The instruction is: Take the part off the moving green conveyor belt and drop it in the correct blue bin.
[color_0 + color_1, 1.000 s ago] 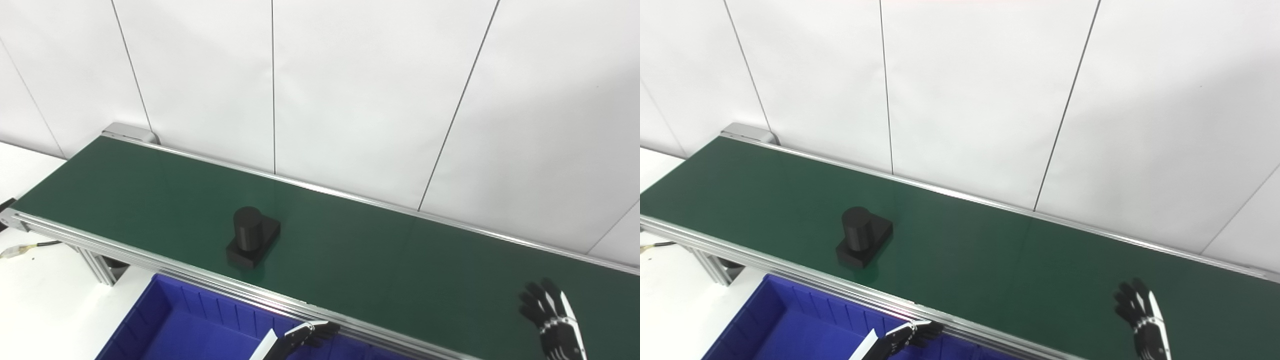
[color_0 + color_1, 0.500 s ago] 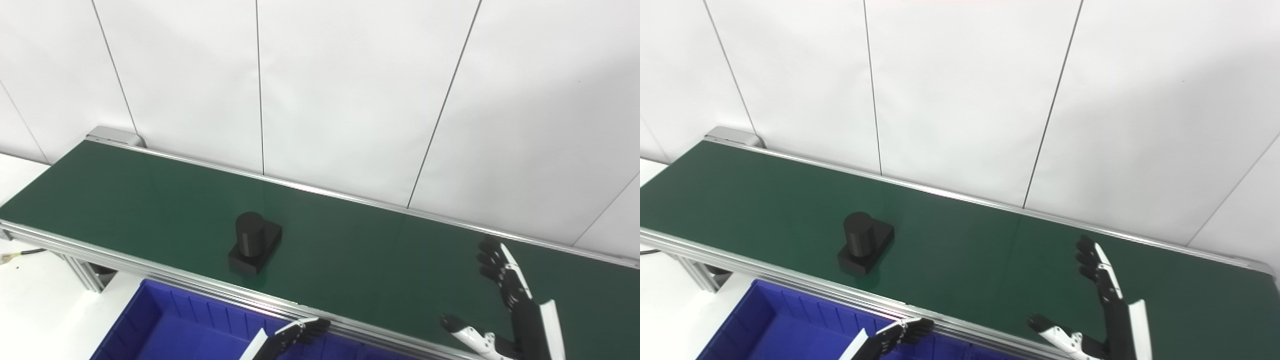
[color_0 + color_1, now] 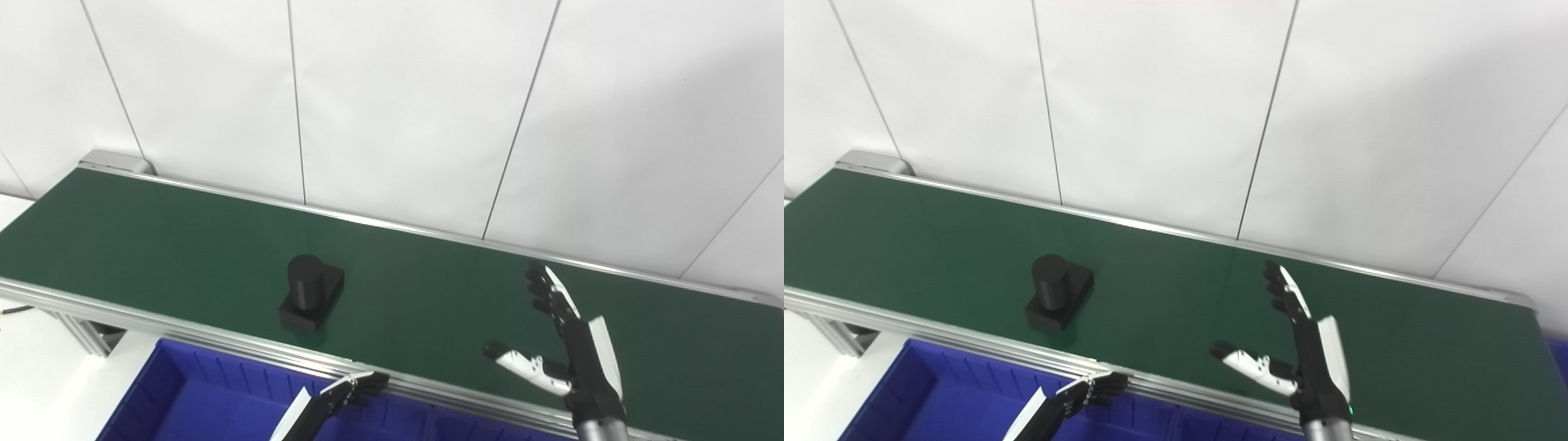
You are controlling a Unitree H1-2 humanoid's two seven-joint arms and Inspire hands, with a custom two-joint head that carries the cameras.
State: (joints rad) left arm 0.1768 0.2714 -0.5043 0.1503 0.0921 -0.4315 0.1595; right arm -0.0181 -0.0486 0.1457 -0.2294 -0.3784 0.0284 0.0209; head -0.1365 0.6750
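Progress check: pick not yet made. Black part (image 3: pixel 311 292), a short upright cylinder on an oblong base plate, sits on the green conveyor belt (image 3: pixel 153 245), nearer the belt's front rail than the wall side and left of the belt's middle in both head views. Nothing touches it.

Right hand (image 3: pixel 566 340) hovers over the belt, well apart from the part and to its right. Fingers (image 3: pixel 547 294) are stretched out flat and point toward the wall; thumb (image 3: pixel 517 362) is splayed out toward the part. Hand is wide and holds nothing.

Left hand (image 3: pixel 355 389) shows low at the front rail, above the blue bin (image 3: pixel 202 392). Its fingers look curled, but too little of it is in view to say whether they are closed; state cannot be told. It carries nothing visible.

Blue bin lies just below and in front of the conveyor; the part of its floor that shows is bare. A sliver of blue at the far right edge of the right eye view may be a second bin; not certain.

Judgement: task is at the approach stage. Left to do: bring the right hand to the part as the belt carries it, close around the cylinder, lift clear, carry it over the front rail and release into the proper bin. Which bin is correct cannot be read from these views.
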